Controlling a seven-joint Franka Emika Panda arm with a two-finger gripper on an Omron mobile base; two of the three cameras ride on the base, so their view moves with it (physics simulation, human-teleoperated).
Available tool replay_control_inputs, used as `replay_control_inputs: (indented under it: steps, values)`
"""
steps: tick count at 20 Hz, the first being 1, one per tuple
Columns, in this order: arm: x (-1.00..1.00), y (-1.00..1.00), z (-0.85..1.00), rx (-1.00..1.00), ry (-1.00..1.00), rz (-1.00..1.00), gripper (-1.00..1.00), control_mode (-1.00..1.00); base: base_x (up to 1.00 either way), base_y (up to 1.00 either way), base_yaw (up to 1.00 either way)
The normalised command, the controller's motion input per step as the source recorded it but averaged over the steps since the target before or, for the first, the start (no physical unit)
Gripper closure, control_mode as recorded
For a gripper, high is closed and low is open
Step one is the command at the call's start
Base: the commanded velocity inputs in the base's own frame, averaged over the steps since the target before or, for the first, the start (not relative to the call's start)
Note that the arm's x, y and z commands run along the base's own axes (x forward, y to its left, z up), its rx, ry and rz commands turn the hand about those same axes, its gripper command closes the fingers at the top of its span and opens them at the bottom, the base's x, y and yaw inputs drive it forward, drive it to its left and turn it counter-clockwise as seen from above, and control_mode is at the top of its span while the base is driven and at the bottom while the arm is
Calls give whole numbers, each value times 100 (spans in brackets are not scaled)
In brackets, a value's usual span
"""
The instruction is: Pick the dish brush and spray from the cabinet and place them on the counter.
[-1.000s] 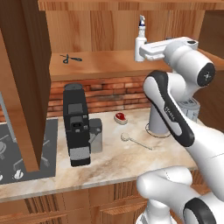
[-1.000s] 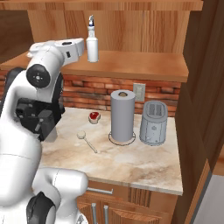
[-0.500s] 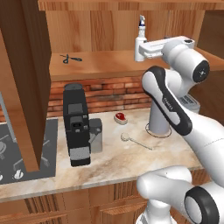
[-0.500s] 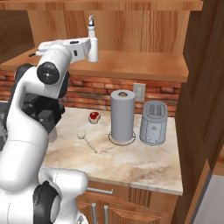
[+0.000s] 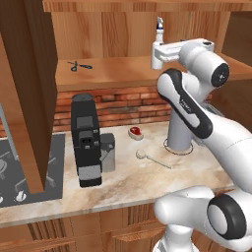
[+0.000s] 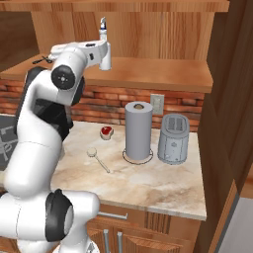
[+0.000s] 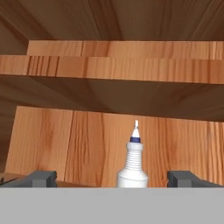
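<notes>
Gripper, jaws spread wide and holding nothing, levelled at the spray, which stands upright between the fingertips on the cabinet shelf. Dish brush lies on the counter below.

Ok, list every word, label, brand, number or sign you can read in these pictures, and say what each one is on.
None can be read.
The spray on the cabinet shelf is plain white, with no label.
The coffee machine, toaster and paper towel roll on the counter carry no lettering.
The wall outlet is blank.
</notes>
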Motion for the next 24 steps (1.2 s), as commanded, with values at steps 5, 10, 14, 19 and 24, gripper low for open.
replay_control_inputs:
  steps: [5, 10, 14, 19, 24]
  values:
    - [33, -3, -3, 0, 0, 0, -100, -100, 0, 0, 0]
    - [31, -5, -4, 0, 0, 0, -100, -100, 0, 0, 0]
    - [29, -7, -4, 0, 0, 0, -100, -100, 0, 0, 0]
    - [30, -4, -4, 0, 0, 0, -100, -100, 0, 0, 0]
    - [31, -1, -2, 0, 0, 0, -100, -100, 0, 0, 0]
